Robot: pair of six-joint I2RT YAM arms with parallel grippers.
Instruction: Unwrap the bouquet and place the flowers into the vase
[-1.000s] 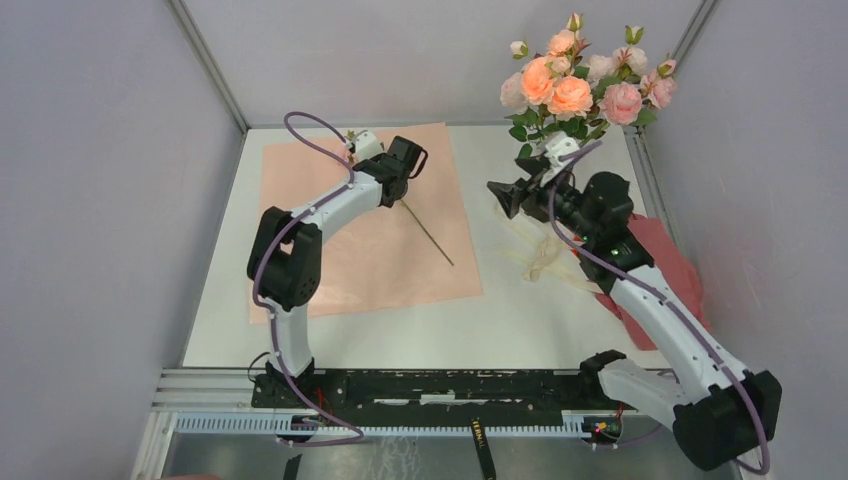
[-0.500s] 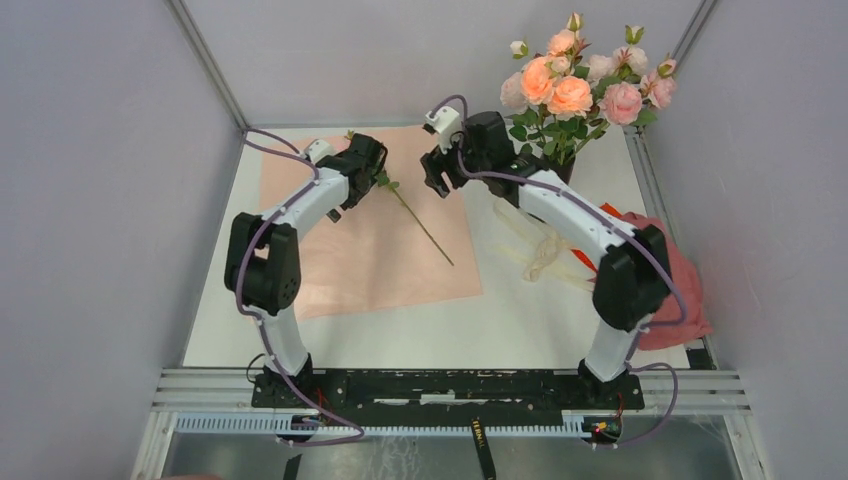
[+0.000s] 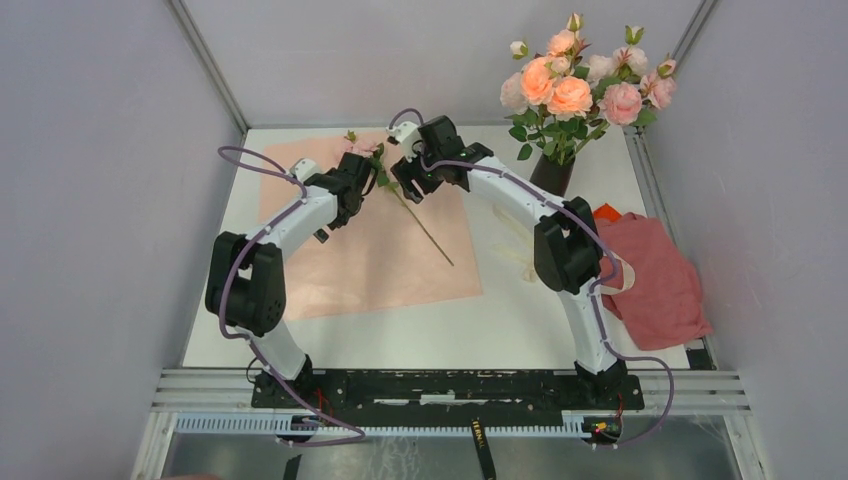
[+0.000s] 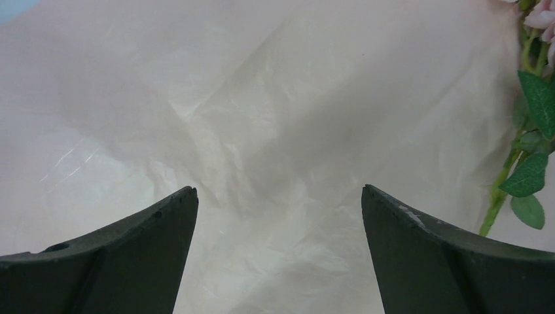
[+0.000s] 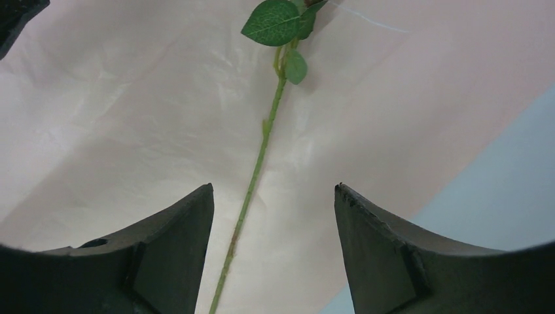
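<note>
The white table (image 3: pixel 520 320) carries a flat sheet of pink wrapping paper (image 3: pixel 340 250), which spreads under both grippers. A red cloth (image 3: pixel 655 275) lies well off to the right of the right gripper (image 3: pixel 410 180). The flowers (image 3: pixel 575 75) stand in the black vase (image 3: pixel 552 172), behind that gripper and to its right, apart from it. One loose rose stem (image 5: pixel 255 176) lies on the paper directly below the right gripper, running between its fingers without touching them. Its jaws stand fairly wide and hold nothing. The left gripper (image 4: pixel 278 196) hovers over bare paper, spread wide and empty, with the stem's leaves just to its right.
</note>
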